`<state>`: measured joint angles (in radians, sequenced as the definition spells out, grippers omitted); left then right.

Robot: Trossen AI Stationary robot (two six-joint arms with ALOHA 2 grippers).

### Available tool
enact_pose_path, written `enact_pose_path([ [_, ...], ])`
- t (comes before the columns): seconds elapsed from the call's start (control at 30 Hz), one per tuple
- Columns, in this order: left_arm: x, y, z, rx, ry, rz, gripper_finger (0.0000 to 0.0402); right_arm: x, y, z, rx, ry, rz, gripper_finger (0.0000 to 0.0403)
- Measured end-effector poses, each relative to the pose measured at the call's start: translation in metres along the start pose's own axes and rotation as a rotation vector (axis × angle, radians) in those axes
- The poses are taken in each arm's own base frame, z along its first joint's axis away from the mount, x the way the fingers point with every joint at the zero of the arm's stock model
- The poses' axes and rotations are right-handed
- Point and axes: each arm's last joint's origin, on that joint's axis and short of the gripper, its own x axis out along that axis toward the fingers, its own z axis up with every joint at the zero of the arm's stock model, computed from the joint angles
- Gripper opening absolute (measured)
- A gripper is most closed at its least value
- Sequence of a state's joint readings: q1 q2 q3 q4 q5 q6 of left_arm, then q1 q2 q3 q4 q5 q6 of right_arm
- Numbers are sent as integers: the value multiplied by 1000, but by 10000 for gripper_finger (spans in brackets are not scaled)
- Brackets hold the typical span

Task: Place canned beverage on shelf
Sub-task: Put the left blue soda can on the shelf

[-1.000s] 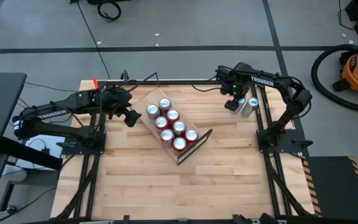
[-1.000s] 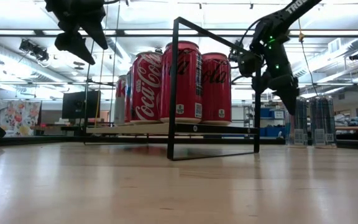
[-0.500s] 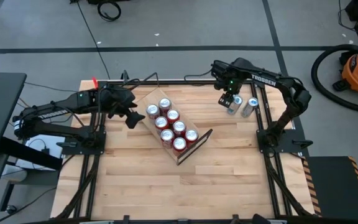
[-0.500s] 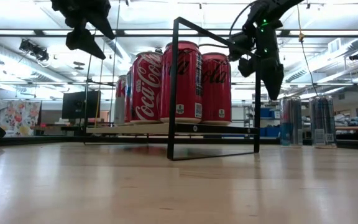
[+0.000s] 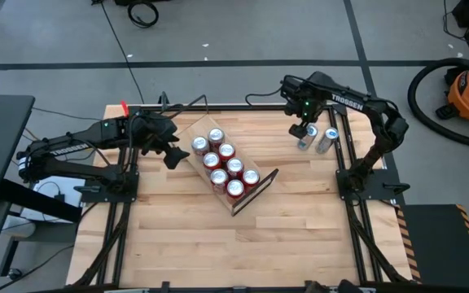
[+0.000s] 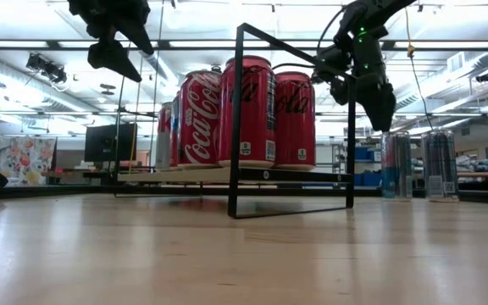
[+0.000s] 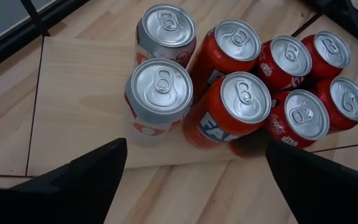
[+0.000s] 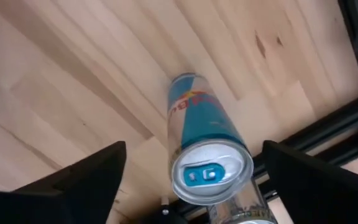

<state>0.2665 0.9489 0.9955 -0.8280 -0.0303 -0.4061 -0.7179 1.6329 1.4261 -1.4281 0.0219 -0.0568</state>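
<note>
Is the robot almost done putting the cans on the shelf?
Nearly. Eight cans already stand on the shelf. The right gripper hovers open above a slim blue can on the table, holding nothing yet. A second slim can waits beside it. The left gripper hangs open by the shelf.

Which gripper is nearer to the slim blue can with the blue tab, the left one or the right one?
The right gripper: it hangs open just above the slim blue can. The left gripper waits across the table, open beside the shelf.
</note>
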Motion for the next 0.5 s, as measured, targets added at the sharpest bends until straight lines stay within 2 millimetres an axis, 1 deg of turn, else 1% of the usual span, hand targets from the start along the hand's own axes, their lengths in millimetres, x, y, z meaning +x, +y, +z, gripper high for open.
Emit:
enact_pose_path([
  [0.03, 0, 0, 0, 0, 0, 0, 396, 0, -1, 0, 9, -2, -4, 394],
  [0.23, 0, 0, 0, 0, 1, -2, 396, 6, -2, -1, 37, 16, -36, 387],
  [0.4, 0, 0, 0, -1, 2, -2, 396, 22, -5, -4, 56, 51, -31, 399],
  [0.5, 0, 0, 0, -1, 2, -2, 396, 31, -6, -6, 77, 71, -27, 396],
])
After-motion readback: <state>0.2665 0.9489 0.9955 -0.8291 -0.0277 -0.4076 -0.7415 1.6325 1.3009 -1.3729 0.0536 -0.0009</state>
